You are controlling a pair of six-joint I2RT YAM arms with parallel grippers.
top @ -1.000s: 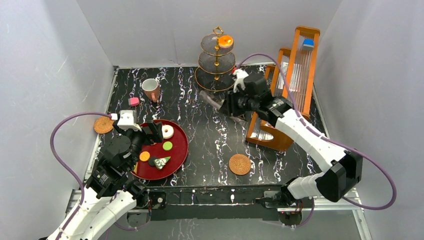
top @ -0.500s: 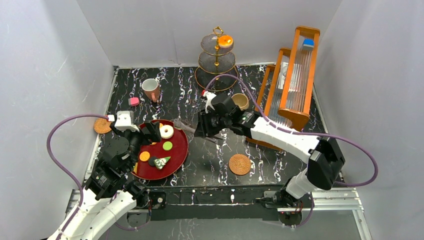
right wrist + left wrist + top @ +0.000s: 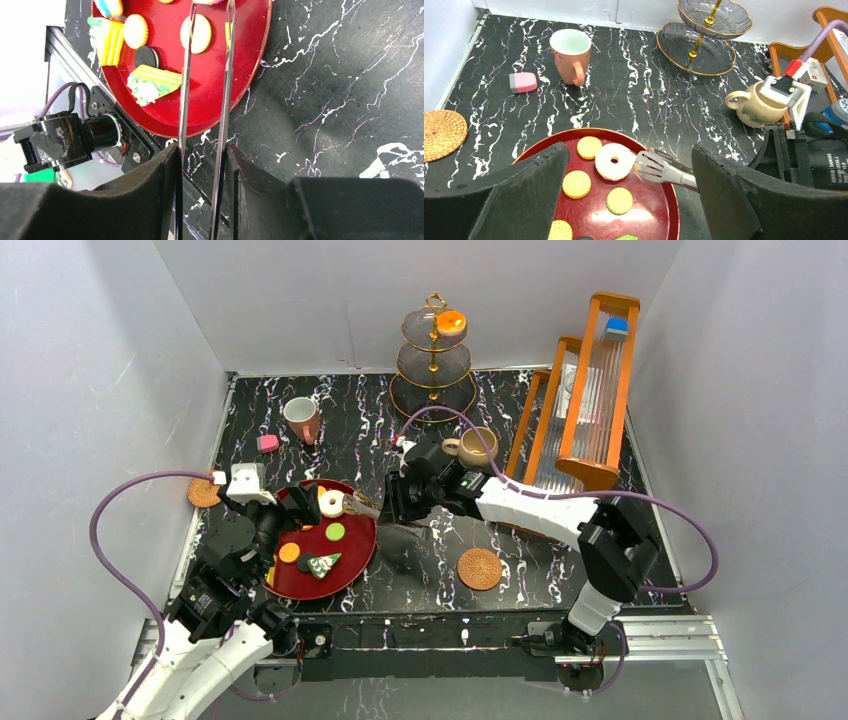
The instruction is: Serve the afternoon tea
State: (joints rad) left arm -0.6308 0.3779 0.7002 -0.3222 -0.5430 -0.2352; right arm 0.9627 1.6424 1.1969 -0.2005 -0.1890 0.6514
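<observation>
Though the white donut (image 3: pixel 614 161) looked light, rigid and glossy enough to slip, its ring offered a pinch across the rim. It lay toward the far edge of the red tray (image 3: pixel 672 200), with the tips of the tongs (image 3: pixel 664 171) touching it. The right gripper (image 3: pixel 202 157) clamped the tongs' handles; the left gripper (image 3: pixel 629 150) hung spread wide, holding nothing. The lettering (image 3: pixel 824 161) on the right arm seemingly read DAMIAO.

In the left wrist view the near part of the red tray (image 3: pixel 649 212) is hidden behind the left claw (image 3: pixel 629 150) and cut by the bottom edge. Beyond the tray, the gold three-tier stand (image 3: pixel 674 42) loses its top tier at the upper edge. In the right wrist view the tongs (image 3: pixel 228 50) leave the top edge above the tray, so their tips do not show.
</observation>
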